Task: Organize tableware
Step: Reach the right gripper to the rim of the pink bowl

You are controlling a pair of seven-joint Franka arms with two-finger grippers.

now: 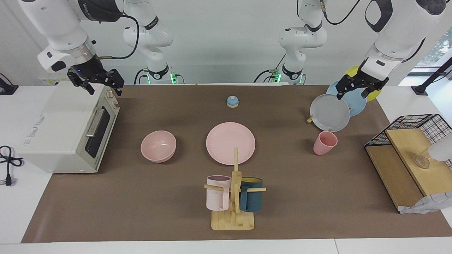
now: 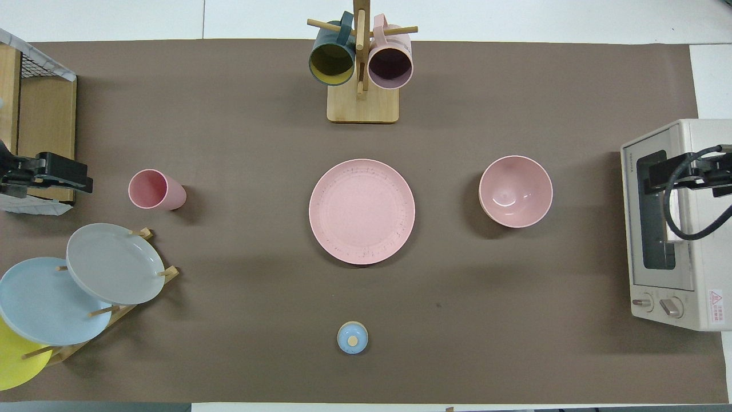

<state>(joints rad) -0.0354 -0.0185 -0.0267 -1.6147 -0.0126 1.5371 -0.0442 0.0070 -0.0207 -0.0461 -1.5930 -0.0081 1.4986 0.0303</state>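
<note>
The pink plate (image 1: 226,139) (image 2: 362,212) lies flat at the middle of the brown mat. The pink bowl (image 1: 158,145) (image 2: 516,191) stands beside it toward the right arm's end. The small pink cup (image 1: 325,143) (image 2: 155,189) stands upright toward the left arm's end, a little farther from the robots than the plate rack. My left gripper (image 1: 353,94) (image 2: 63,174) hangs open and empty above the left arm's end of the mat. My right gripper (image 1: 104,90) (image 2: 680,174) hangs open and empty above the toaster oven. Neither touches the tableware.
A toaster oven (image 1: 67,130) (image 2: 675,229) sits at the right arm's end. A wooden rack (image 1: 310,119) holds grey (image 1: 330,113), blue and yellow plates. A mug tree (image 1: 233,197) (image 2: 361,103) carries two mugs. A small blue knob (image 1: 232,101) (image 2: 352,337) and a wire shelf (image 1: 406,155) also stand here.
</note>
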